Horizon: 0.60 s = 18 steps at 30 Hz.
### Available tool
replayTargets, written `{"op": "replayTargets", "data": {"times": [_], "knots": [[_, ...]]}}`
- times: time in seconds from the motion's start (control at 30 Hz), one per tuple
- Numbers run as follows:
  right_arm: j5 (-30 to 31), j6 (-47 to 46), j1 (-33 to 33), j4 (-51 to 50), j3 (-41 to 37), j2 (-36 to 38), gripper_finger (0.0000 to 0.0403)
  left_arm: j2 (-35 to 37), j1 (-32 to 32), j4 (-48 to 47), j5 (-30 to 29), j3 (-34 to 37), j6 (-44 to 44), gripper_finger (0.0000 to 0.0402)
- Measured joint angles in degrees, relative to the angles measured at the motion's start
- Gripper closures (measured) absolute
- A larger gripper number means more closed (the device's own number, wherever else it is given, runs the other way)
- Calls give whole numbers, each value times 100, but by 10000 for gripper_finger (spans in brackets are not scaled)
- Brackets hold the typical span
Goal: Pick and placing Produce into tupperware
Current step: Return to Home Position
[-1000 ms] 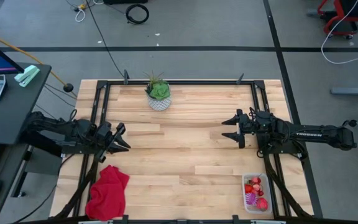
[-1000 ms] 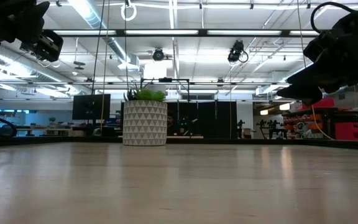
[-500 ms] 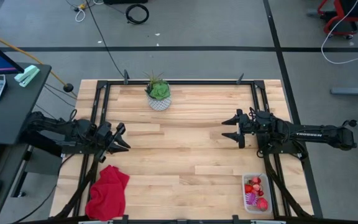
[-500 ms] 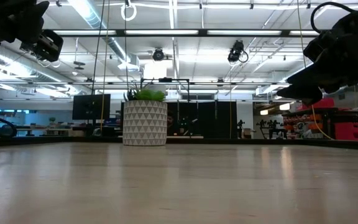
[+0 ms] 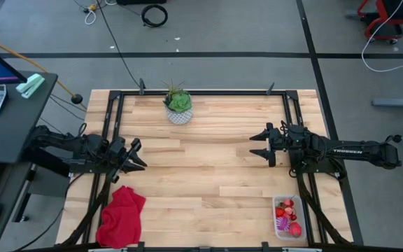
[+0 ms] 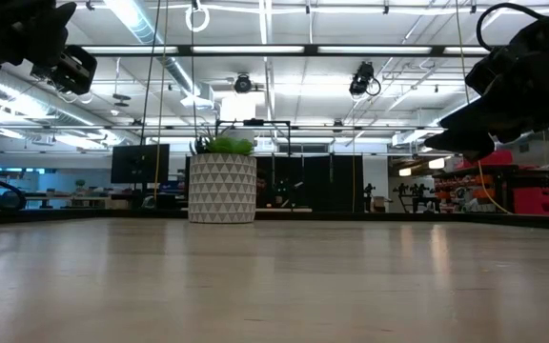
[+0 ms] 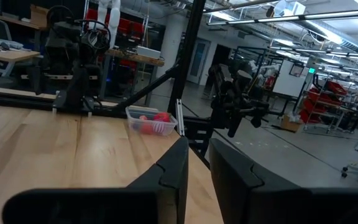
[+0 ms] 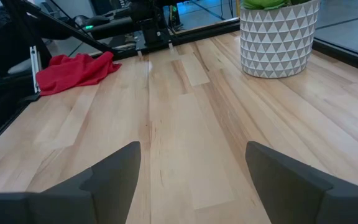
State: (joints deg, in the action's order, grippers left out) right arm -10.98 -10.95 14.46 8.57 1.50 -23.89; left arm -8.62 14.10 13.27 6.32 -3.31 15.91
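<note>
The clear tupperware (image 5: 287,217) sits at the table's near right corner, and the left wrist view shows it far off (image 7: 152,121). Inside it lie red berry-like pieces (image 5: 286,207), a purple ribbed ball (image 5: 283,224) and a red-pink oval piece (image 5: 296,229). My left gripper (image 5: 139,155) hovers at the table's left edge, open and empty, its fingers a narrow gap apart (image 7: 199,163). My right gripper (image 5: 256,145) hovers right of centre, farther from the near edge than the tub. It is wide open and empty (image 8: 193,158).
A green plant in a white patterned pot (image 5: 179,108) stands near the far edge, and it also shows in the low view (image 6: 222,186). A red cloth (image 5: 121,215) lies crumpled at the near left corner. Bare wood (image 5: 201,168) stretches between the two grippers.
</note>
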Motion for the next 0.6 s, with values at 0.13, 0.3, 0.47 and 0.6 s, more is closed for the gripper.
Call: {"op": "replayTargets", "data": {"times": [0.13, 0.3, 0.47, 0.6], "knots": [[0, 0, 1, 1, 0, 1, 103, 0, 1, 1, 0, 0, -1, 334], [0, -1, 0, -1, 0, -1, 103, 0, 1, 1, 0, 0, 1, 331], [1, 0, 1, 0, 0, 0, 103, 0, 0, 0, 0, 0, -1, 326], [0, 1, 0, 1, 0, 1, 103, 0, 1, -1, 0, 0, -1, 331]]}}
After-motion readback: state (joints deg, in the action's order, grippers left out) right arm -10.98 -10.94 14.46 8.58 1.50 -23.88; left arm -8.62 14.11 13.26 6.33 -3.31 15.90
